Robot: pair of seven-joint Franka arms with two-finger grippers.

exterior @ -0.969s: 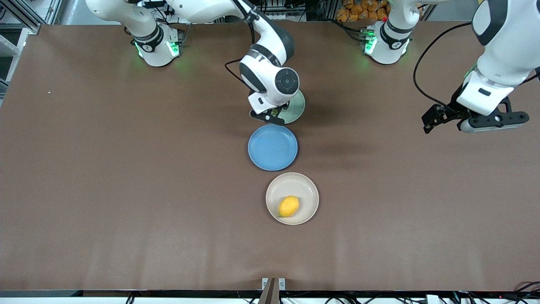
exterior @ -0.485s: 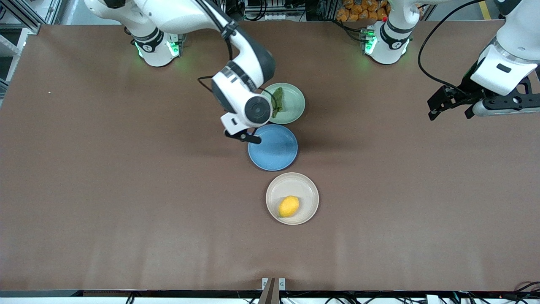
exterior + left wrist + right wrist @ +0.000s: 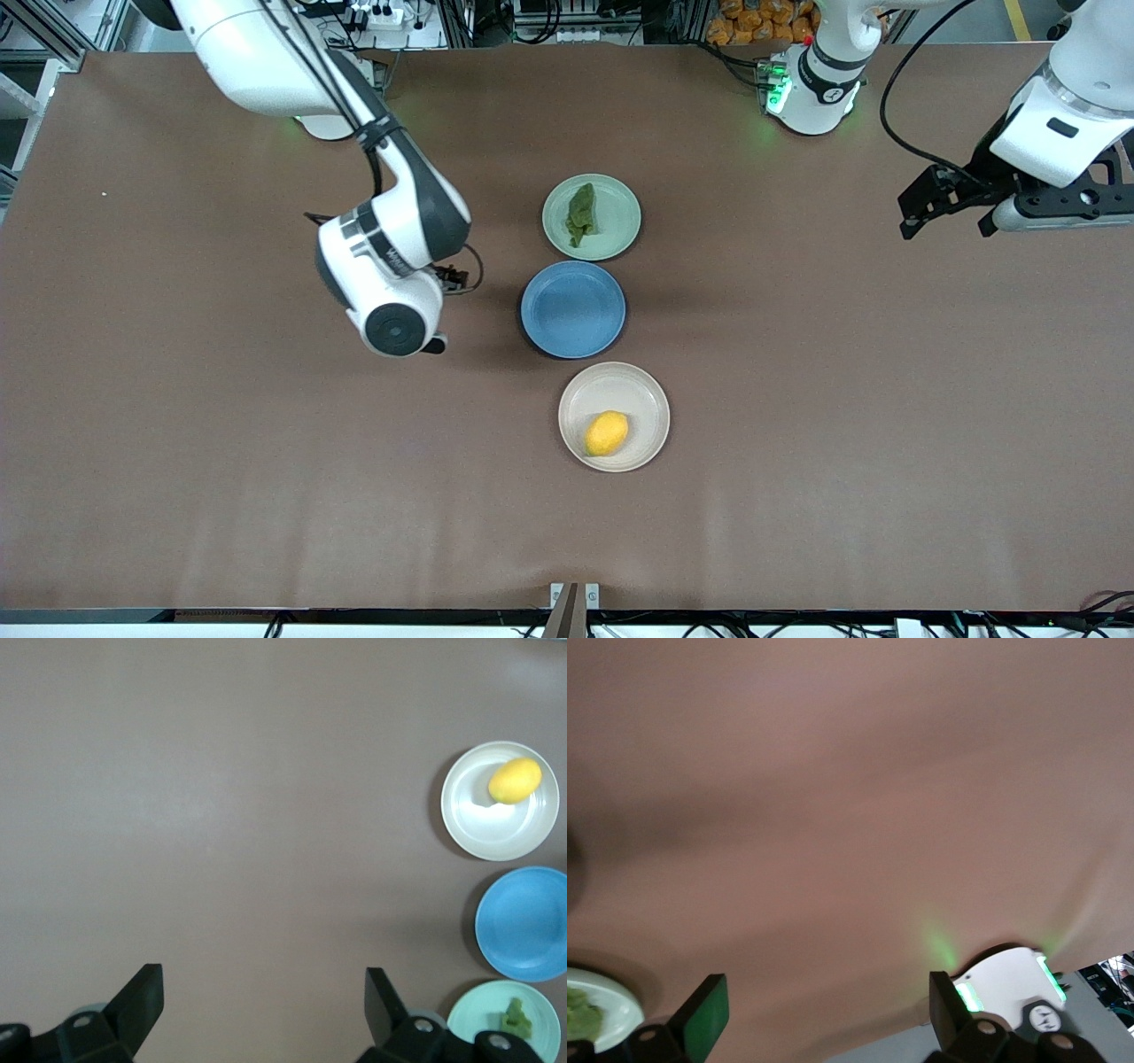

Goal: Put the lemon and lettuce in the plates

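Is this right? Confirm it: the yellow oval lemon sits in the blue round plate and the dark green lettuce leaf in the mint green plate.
Not quite. The front view shows the yellow oval lemon in the beige-cream round plate; the blue round plate holds nothing. The dark green lettuce leaf is in the mint green plate.

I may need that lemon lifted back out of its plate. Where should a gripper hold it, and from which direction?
Probably straight down from above, fingers closing across the narrow middle of the lemon. It lies on its side in the beige plate, long axis slanted, so the short width suits the fingers best. The low rim would likely block a sideways approach.
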